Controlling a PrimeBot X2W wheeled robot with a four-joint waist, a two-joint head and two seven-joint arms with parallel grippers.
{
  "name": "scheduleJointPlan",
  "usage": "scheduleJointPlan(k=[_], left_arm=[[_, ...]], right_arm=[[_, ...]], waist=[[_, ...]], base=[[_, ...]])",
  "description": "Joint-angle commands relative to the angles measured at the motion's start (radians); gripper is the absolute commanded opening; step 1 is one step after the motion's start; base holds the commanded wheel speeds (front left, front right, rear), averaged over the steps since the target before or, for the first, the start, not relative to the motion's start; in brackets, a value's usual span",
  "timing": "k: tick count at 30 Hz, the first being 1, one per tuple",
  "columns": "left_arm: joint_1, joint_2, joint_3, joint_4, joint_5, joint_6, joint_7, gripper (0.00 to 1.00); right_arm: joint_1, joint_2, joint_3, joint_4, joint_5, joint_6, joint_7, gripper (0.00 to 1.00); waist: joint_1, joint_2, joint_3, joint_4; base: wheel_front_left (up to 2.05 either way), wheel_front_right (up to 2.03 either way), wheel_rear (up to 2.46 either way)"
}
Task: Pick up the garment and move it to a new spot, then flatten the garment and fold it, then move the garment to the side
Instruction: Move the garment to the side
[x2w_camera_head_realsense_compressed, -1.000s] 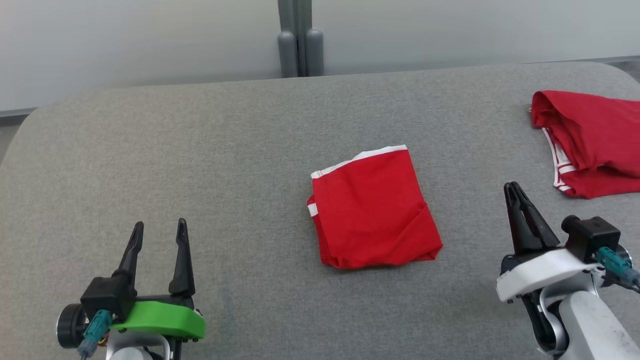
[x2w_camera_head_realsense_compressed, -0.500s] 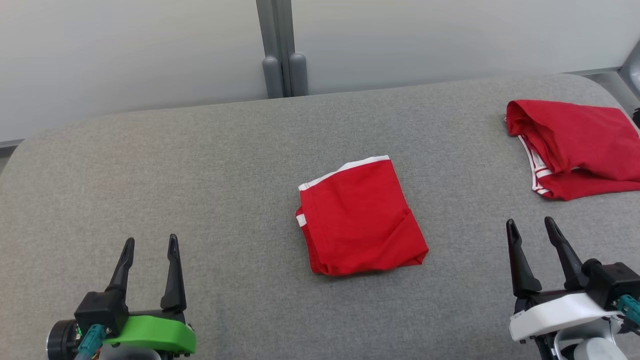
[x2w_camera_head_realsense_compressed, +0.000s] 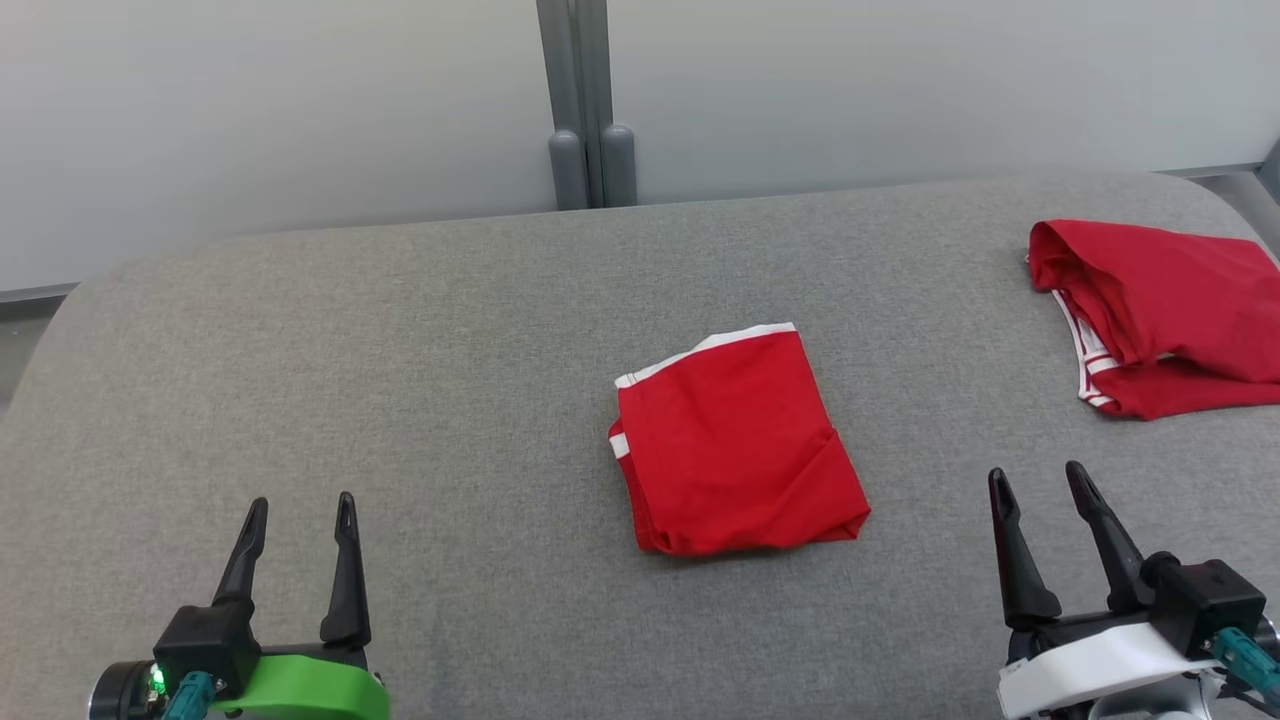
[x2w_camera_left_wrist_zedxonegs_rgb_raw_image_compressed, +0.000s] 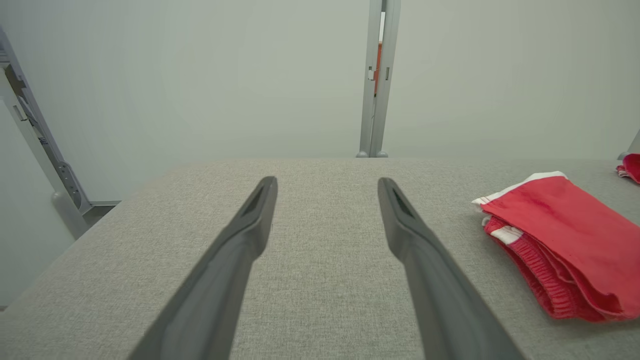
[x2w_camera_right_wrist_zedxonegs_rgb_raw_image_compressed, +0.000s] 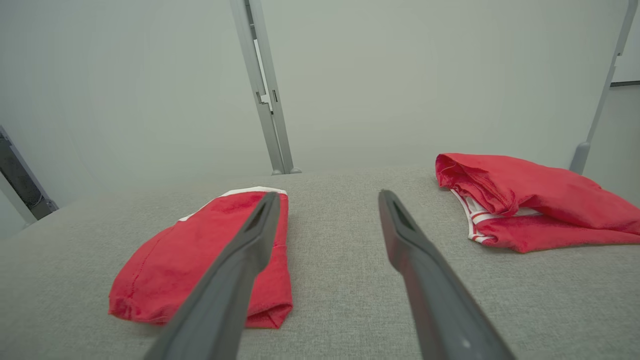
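Grippers are seen nearest, at the lower corners: the left gripper (x2w_camera_head_realsense_compressed: 302, 500) on a green mount, the right gripper (x2w_camera_head_realsense_compressed: 1035, 470) on a white one, both with fingers spread apart and empty. Beyond and between them, a folded red garment (x2w_camera_head_realsense_compressed: 735, 445) with white trim is laid flat on the grey padded surface (x2w_camera_head_realsense_compressed: 400, 350). Farther right, a second red garment (x2w_camera_head_realsense_compressed: 1160, 310) is loosely heaped.

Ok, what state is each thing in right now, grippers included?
Folded garment: folded into a neat rectangle, lying flat in the middle of the table, touched by neither gripper.
Second garment: loosely bunched, not folded flat, at the table's right end.
Left gripper: open, empty.
Right gripper: open, empty.
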Motion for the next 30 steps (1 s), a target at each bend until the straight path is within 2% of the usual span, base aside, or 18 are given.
scheduleJointPlan(k=[1, 30], left_arm=[[0.019, 0.003, 0.004, -0.006, 0.007, 0.0, 0.0, 1.0], [0.043, 0.009, 0.007, -0.007, 0.015, -0.015, 0.0, 1.0]], right_arm=[[0.014, 0.001, 0.004, -0.005, -0.007, -0.001, -0.003, 1.0], [0.02, -0.005, 0.014, 0.017, -0.006, -0.001, -0.003, 1.0]], waist=[[0.0, -0.0001, -0.003, 0.004], [0.0, -0.0001, -0.022, 0.019]], base=[[0.0, 0.0, 0.0], [0.0, 0.0, 0.0]])
